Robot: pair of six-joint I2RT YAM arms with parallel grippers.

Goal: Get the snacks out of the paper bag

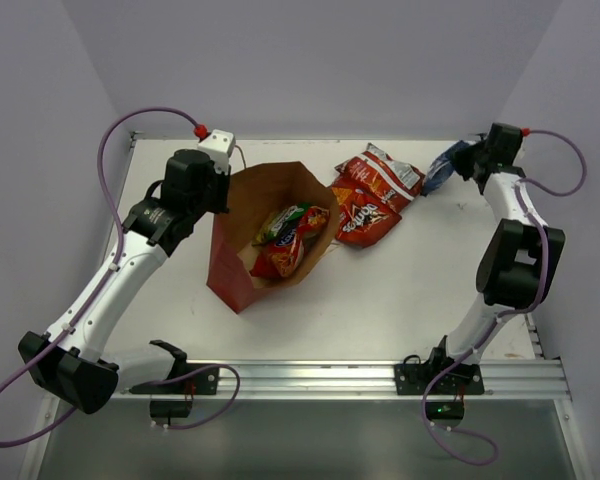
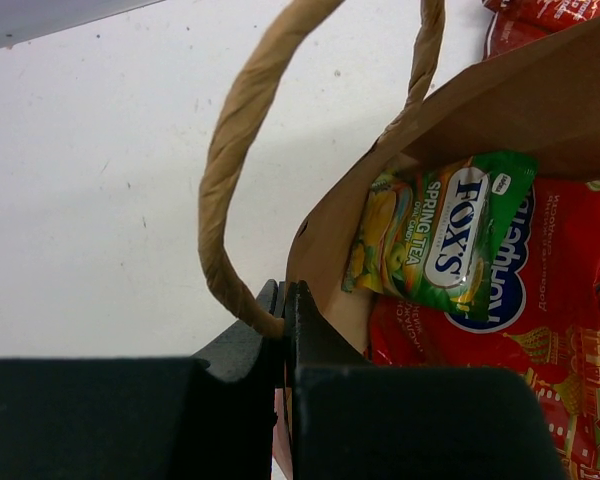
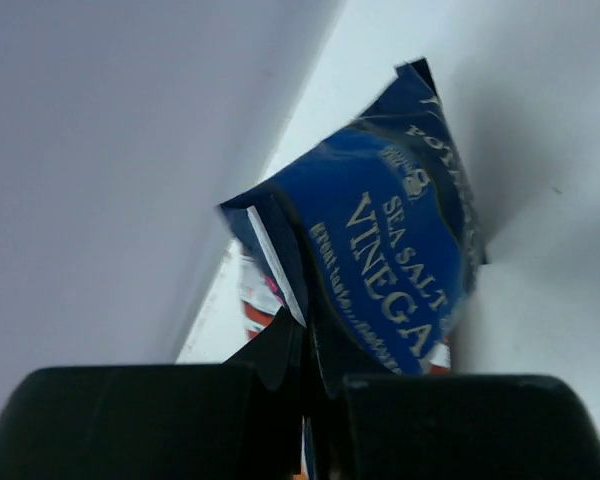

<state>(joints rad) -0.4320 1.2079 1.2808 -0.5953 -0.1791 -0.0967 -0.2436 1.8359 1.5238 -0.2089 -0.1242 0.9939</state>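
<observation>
The red-brown paper bag (image 1: 230,270) leans open at mid-left, its brown inside (image 2: 500,100) showing. Inside lie a green-yellow snack bag (image 1: 283,222) (image 2: 440,235) and a red chip bag (image 1: 285,255) (image 2: 520,350). My left gripper (image 1: 223,192) (image 2: 283,300) is shut on the bag's rim, right by the foot of a tan cord handle (image 2: 230,180). Two red chip bags (image 1: 363,215) (image 1: 388,172) lie on the table to the right of the paper bag. My right gripper (image 1: 463,163) (image 3: 310,350) is shut on the blue-white snack bag (image 1: 440,172) (image 3: 390,250) at the far right.
The white table (image 1: 380,300) is boxed in by pale walls at the back and on both sides. The right gripper is close to the back wall (image 3: 130,150). A metal rail (image 1: 330,378) with both arm bases runs along the near edge.
</observation>
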